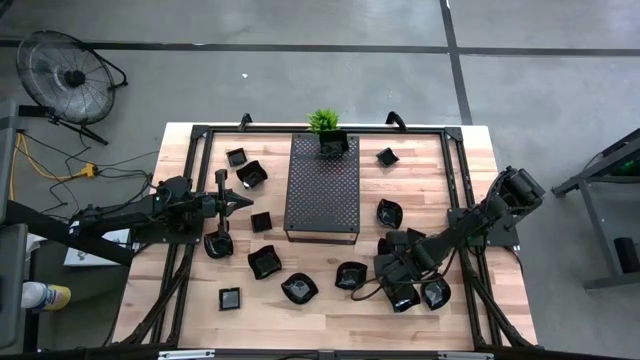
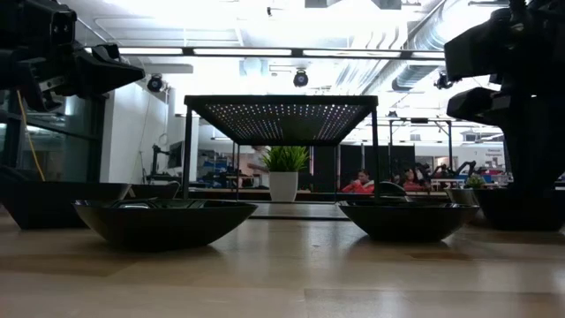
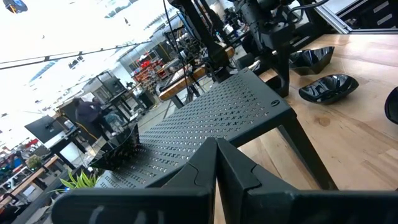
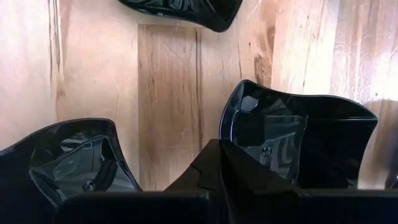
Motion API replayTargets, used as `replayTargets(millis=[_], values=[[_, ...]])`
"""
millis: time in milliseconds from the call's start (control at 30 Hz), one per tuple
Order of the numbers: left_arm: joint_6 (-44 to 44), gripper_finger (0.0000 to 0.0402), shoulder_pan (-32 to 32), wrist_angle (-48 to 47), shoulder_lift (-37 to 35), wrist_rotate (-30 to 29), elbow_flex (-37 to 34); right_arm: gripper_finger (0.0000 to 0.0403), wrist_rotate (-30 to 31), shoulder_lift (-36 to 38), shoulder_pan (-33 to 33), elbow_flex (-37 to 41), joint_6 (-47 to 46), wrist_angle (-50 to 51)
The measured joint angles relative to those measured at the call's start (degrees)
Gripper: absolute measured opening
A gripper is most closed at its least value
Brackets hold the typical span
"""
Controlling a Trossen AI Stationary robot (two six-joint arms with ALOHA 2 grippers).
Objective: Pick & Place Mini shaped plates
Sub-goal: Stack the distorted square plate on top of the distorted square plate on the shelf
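Observation:
Several glossy black mini plates (image 1: pixel 299 288) lie scattered on the wooden table around a dark perforated tray (image 1: pixel 322 185). One more plate (image 1: pixel 333 142) sits on the tray's far end. At the near right my right gripper (image 4: pixel 217 144) points down, shut, between two plates. One is a wavy-rimmed plate (image 4: pixel 298 143), the other its neighbour (image 4: pixel 68 165). In the high view the arm (image 1: pixel 400 265) covers most of that spot. My left gripper (image 1: pixel 238 200) hovers shut and level at the tray's left side, holding nothing. My right gripper comes from above, pointing down, onto the wavy-rimmed plate's side rim (image 4: pixel 227 127). The rim runs straight into the seam between the two shut fingers, one finger inside the plate and one outside. The fingertips hide the pinch itself. The plate rests on the table.
The tray stands on thin legs (image 2: pixel 188 155) with open room beneath. A small green plant (image 1: pixel 324 121) stands at its far end. Further plates lie close by (image 1: pixel 436 293) (image 1: pixel 350 275) (image 1: pixel 390 213). The table's black frame rails (image 1: pixel 455 180) run along its edges.

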State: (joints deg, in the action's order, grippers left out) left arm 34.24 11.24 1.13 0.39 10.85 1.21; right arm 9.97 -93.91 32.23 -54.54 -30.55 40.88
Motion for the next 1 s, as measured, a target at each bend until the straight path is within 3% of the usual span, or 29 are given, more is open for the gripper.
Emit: replayTargets(millis=[400,1000], values=[[0.0,0.0001,-0.01,0.0,0.01,0.0,0.01,0.0001,-1.44,0.17,-0.35,-2.87,-1.26,3.93],[0.0,0.0001,-0.01,-0.01,0.0,0.0,0.0,0.0,4.03,0.17,-0.46,-20.38,-0.02,29.02]])
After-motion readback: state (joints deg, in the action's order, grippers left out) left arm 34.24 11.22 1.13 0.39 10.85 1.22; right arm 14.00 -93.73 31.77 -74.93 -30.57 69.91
